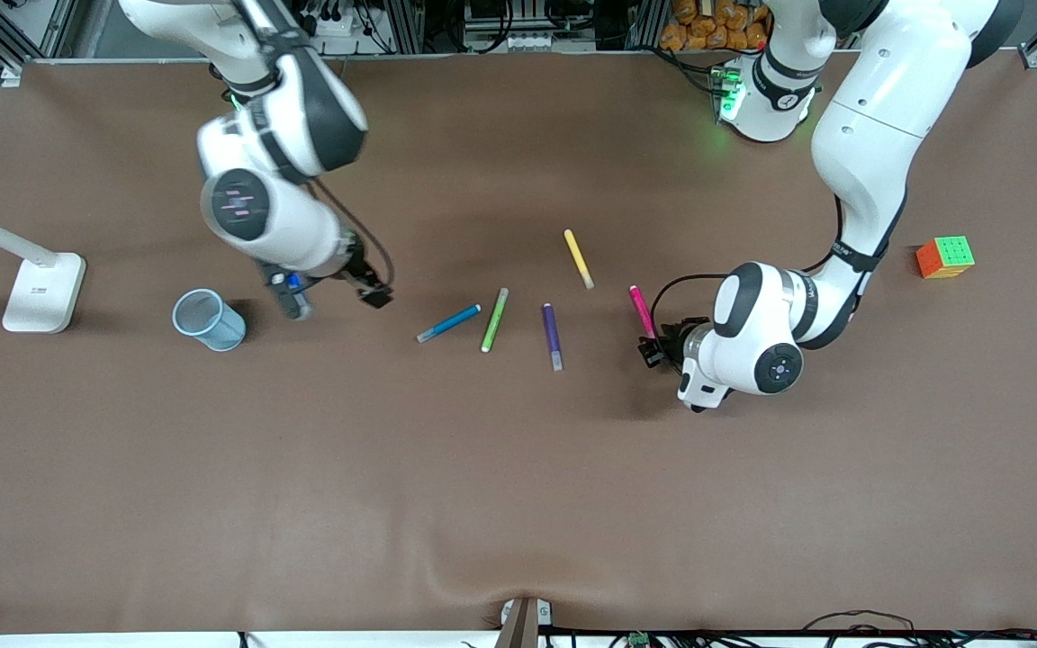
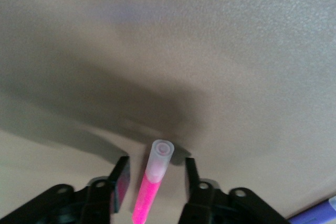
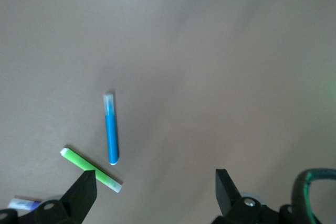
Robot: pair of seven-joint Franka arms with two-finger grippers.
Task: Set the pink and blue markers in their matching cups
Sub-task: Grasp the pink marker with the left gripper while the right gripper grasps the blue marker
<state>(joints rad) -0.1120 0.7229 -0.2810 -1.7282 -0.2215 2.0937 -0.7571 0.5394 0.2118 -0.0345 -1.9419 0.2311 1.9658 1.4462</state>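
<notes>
Near the purple marker (image 1: 553,336), toward the left arm's end of the table, I have the left gripper (image 1: 651,349) down astride the pink marker (image 1: 642,311), fingers narrowed on either side, a gap showing in the left wrist view; grasp step, I judge. Next: finish closing, lift. Right gripper (image 1: 338,290) hangs wide beside the blue cup (image 1: 209,319). Its wrist view shows the blue marker (image 3: 111,129) close to the green one (image 3: 90,168). No pink cup is visible.

Both arms are wearing glossy white rounded shells with black joint bands; the right arm (image 1: 275,171) is carrying a broad black cover, the left arm (image 1: 861,135) a round grey end cap. Thin black cables are looping beside each wrist, and green lights are glowing at the bases
</notes>
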